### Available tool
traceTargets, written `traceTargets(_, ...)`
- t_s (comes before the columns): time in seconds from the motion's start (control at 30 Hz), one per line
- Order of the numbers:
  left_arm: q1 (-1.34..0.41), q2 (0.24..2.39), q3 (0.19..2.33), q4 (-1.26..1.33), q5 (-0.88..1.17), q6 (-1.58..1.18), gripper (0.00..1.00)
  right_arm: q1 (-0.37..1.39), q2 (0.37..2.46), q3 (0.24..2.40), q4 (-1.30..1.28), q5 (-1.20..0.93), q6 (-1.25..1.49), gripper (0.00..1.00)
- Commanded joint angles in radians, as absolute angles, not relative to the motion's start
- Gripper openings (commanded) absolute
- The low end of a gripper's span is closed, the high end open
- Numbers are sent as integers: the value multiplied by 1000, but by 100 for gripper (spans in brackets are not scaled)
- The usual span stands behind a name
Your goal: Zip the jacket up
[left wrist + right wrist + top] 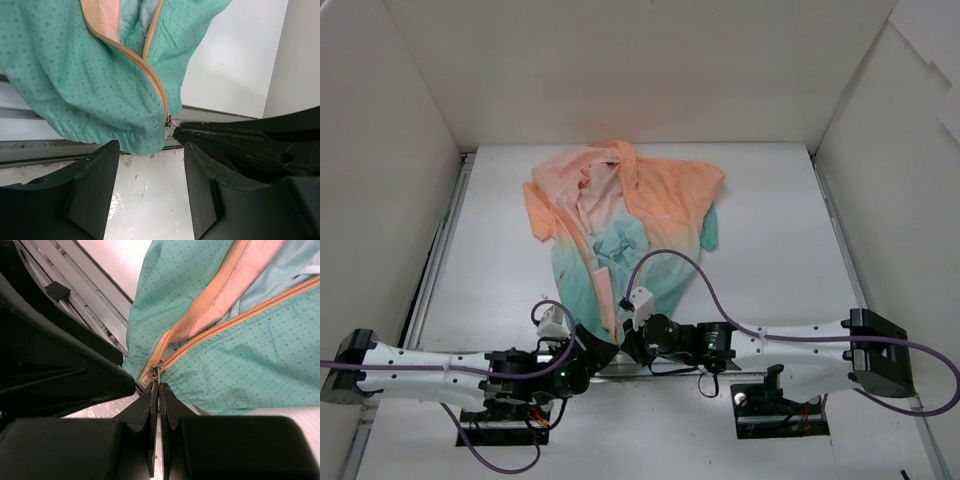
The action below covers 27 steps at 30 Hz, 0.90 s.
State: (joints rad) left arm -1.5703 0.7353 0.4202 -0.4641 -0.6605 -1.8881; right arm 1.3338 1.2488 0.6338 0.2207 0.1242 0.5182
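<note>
The jacket (pixel 620 220) lies spread on the table, peach-orange at the far end, mint-teal at the near hem. Its front is open with orange zipper edges (pixel 215 330) meeting at the hem. My right gripper (pixel 159 385) is shut on the metal zipper pull (pixel 157 369) at the hem's bottom; it shows in the top view (pixel 630 345). My left gripper (pixel 150 165) is open and empty just below the teal hem (pixel 100 100), beside the zipper slider (pixel 168 120). In the top view the left gripper (pixel 600 352) sits close to the right one.
White walls enclose the table (pixel 770 240) on three sides. A metal rail (pixel 30 112) runs along the table's near edge under the hem. Purple cables (pixel 680 262) loop over the jacket's lower right.
</note>
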Motion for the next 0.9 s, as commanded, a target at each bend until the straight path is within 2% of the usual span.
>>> traceTargets(0.0,-1575,752,442,-454,-715,-1916,49,1353,1218,638,267,169,548,0)
traceTargets(0.23,-1575,759,431,-439,-709,-1916,37,1364,1187,620,272,172,557,0)
traceTargets(0.33,-1575,762,431,-437,-704,-1919,28,1362,1172,620,272,172,555,0)
traceTargets(0.57,-1575,765,428,-434,-698,-1914,24,1365,1169,629,281,157,551,0)
traceTargets(0.7,-1575,761,423,-416,-701,-1898,12,1367,1172,640,275,155,546,0)
traceTargets(0.73,-1575,761,423,-416,-703,-1894,3,1364,1173,641,273,155,545,0)
traceTargets(0.77,-1575,759,423,-416,-703,-1893,0,1365,1175,644,270,161,540,0)
traceTargets(0.87,-1575,756,425,-413,-706,-1876,0,1364,1187,667,249,182,517,0)
